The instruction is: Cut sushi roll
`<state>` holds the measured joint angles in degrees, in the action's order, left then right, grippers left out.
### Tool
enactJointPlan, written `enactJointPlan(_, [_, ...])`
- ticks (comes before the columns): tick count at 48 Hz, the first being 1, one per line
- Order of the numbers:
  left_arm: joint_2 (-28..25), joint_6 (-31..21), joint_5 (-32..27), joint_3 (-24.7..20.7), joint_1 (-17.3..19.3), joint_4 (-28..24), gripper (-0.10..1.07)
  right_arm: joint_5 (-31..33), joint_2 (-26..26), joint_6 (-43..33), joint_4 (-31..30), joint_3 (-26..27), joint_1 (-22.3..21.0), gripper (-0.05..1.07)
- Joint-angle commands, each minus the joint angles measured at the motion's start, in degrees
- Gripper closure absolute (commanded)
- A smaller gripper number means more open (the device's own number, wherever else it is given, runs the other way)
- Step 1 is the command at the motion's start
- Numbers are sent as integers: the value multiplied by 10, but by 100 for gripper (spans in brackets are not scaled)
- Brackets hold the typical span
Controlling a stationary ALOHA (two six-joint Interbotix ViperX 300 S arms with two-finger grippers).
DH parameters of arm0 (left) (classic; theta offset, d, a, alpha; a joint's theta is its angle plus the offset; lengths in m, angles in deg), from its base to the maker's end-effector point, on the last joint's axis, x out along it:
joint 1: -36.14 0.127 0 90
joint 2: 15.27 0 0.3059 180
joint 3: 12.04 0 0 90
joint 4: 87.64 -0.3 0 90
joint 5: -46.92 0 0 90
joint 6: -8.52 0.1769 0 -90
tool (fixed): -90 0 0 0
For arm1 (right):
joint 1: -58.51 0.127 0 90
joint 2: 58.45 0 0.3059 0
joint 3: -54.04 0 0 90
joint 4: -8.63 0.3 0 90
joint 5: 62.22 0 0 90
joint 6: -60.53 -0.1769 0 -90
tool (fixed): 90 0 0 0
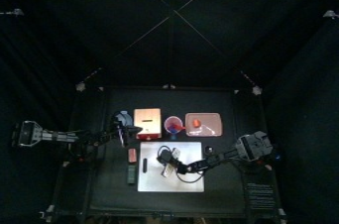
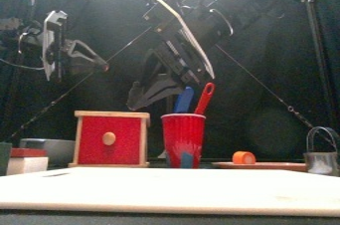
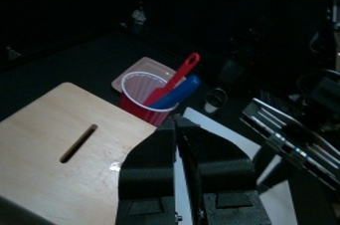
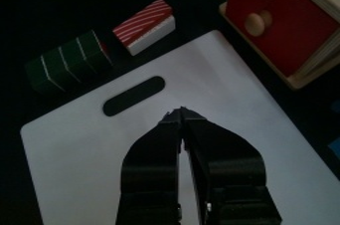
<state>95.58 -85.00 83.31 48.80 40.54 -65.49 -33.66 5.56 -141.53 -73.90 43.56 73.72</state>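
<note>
From the top, the white board is seen with the right gripper held over it. The left gripper is held near the box.

From the front, a red cup is seen beside the box.

In the left wrist view, the 2 jaws are held a little apart, with nothing seen between them.

In the right wrist view, the 2 jaws are pressed together over the board, and nothing is seen gripped. The sushi roll is laid off the board, just beside its handle end, next to a red striped block.
</note>
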Motion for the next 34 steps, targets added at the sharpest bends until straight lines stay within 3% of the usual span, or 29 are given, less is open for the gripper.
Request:
enactJointPlan(1, [1,2,5,-3,-25,-11,59,-2,25,-2,8,12,-1,68])
enactJointPlan(8, [1,-1,5,14,-63,-33,59,-17,4,-2,33,43,0,67])
enactJointPlan(19, [1,-2,6,39,-93,-24,59,-25,-37,3,142,125,1,63])
enactJointPlan(34, [2,0,-21,62,-101,-7,59,-18,-85,3,229,220,3,39])
